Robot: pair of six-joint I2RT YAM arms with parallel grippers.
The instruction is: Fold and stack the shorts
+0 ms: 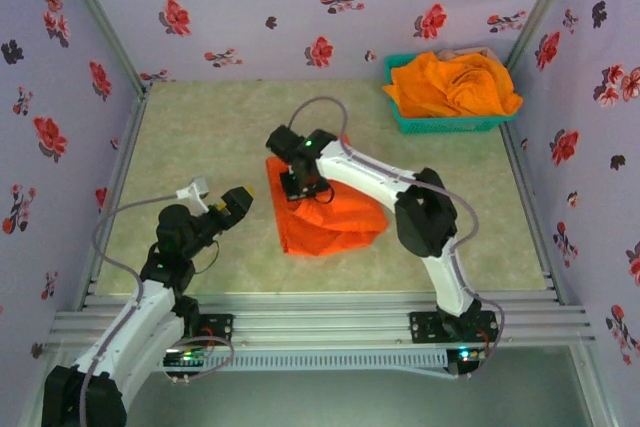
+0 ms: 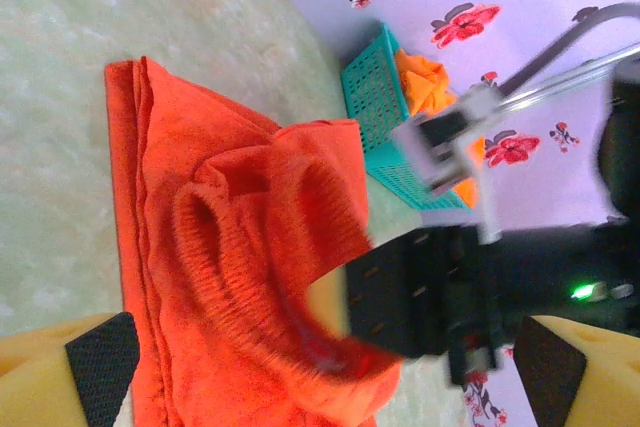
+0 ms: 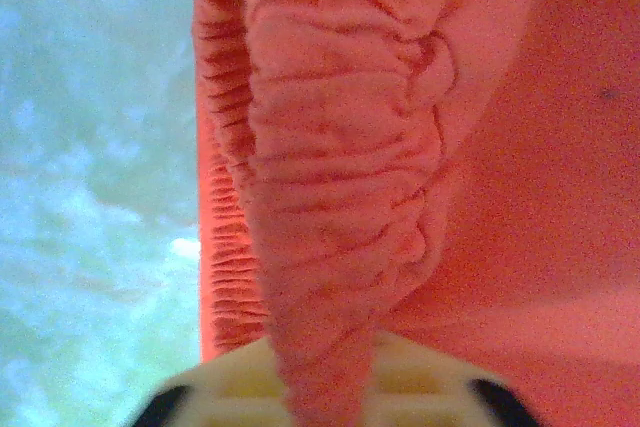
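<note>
Inspecting the right gripper (image 1: 300, 185) first: its jaws are pressed onto the gathered waistband of the orange shorts (image 1: 330, 222), which rises as a ruched ridge and runs down between the fingertips in the right wrist view. Those fingertips are cut off at the bottom edge of that view, so the depth of the bite cannot be judged. The rest of the garment lies crumpled on the table (image 1: 200, 137) directly beneath and just behind these jaws. Its leg openings are folded under and hidden.

The left gripper (image 1: 235, 204) stands with jaws spread wide and nothing between them. The pads (image 2: 100, 367) sit at the two lower corners of the left wrist view. The shorts lie ahead of these jaws, apart from them. The lifted cloth near the right gripper is blurred there.

Well beyond the right jaws, a teal basket (image 1: 445, 125) holds an orange heap (image 1: 455, 87). Whether that heap is one garment or several cannot be told.
</note>
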